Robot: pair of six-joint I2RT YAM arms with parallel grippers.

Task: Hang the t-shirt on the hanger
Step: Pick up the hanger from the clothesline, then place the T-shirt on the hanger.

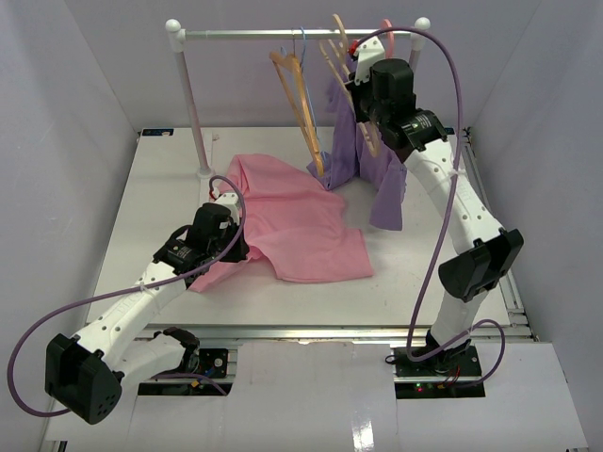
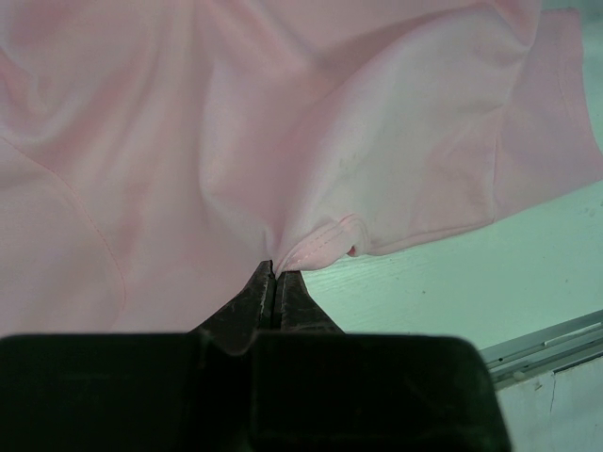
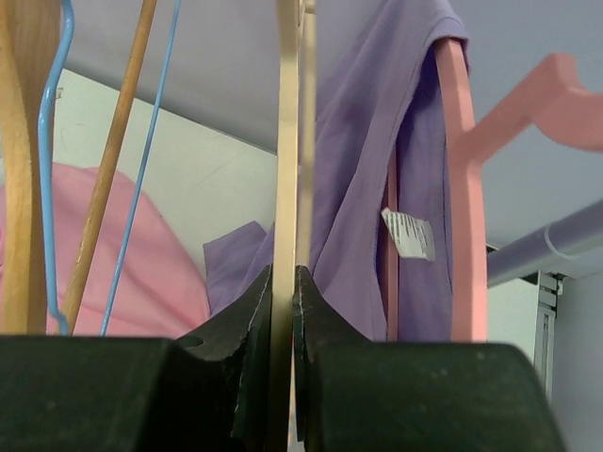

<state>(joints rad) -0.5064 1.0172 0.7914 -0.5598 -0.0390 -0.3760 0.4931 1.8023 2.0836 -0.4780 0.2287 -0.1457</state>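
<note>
The light pink t-shirt (image 1: pixel 301 217) lies crumpled on the white table. It fills most of the left wrist view (image 2: pixel 283 122). My left gripper (image 1: pixel 233 247) sits at the shirt's near left edge, shut on a fold of its hem (image 2: pixel 275 273). The beige hanger (image 1: pixel 336 52) hangs on the rail at the back. My right gripper (image 1: pixel 363 113) is raised to the rail and shut on the hanger's thin bar (image 3: pixel 286 141), jaws (image 3: pixel 285 275) on either side of it. The t-shirt also shows low in the right wrist view (image 3: pixel 151 273).
A purple shirt (image 1: pixel 363 160) hangs on a pink hanger (image 3: pixel 466 188) just right of the beige one. An orange wooden hanger (image 1: pixel 297 94) and a blue wire hanger (image 3: pixel 52 141) hang to its left. The rail (image 1: pixel 283 34) stands on a post (image 1: pixel 193 104).
</note>
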